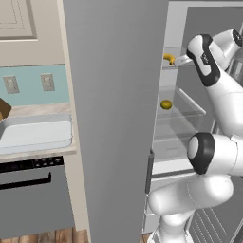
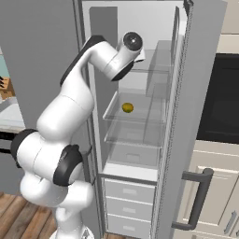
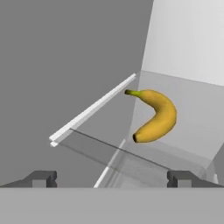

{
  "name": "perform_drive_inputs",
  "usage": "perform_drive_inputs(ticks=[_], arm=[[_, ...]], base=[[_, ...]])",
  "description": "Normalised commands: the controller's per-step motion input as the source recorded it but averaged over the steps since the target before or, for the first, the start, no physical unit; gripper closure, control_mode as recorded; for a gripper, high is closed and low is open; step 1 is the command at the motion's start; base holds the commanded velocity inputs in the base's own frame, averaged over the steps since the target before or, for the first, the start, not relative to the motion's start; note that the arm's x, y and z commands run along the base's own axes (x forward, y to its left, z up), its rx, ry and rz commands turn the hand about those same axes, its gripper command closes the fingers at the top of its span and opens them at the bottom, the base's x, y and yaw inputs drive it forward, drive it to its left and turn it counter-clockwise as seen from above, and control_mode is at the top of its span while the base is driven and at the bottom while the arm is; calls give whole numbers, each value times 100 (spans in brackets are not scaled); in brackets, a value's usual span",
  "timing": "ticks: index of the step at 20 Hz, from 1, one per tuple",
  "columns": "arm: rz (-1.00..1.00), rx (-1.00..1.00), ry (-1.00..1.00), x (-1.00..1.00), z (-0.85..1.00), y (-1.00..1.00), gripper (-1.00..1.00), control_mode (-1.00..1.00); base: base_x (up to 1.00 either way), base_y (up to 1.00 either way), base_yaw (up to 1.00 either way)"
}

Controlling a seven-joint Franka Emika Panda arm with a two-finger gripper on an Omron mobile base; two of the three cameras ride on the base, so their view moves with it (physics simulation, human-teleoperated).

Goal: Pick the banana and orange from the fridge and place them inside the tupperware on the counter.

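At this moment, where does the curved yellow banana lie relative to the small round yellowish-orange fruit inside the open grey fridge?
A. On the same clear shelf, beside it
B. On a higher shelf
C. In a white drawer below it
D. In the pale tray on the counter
B: in the left base view the curved yellow banana lies on a shelf above the one holding the small round orange, inside the open grey fridge.
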Motion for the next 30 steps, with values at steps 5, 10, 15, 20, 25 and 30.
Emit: perform_drive_inputs(ticks=[5,10,15,20,25,30], arm=[[3,0,5,19,0,-13,-100,-100],[4,0,5,28,0,-12,-100,-100],[5,0,2,23,-7,-10,-100,-100],[4,0,0,17,-1,-7,-100,-100],[3,0,0,20,0,0,-100,-100],[2,0,0,22,0,0,-100,-100]], base=[[0,0,0],[0,0,0],[0,0,0],[0,0,0],[0,0,0],[0,0,0]])
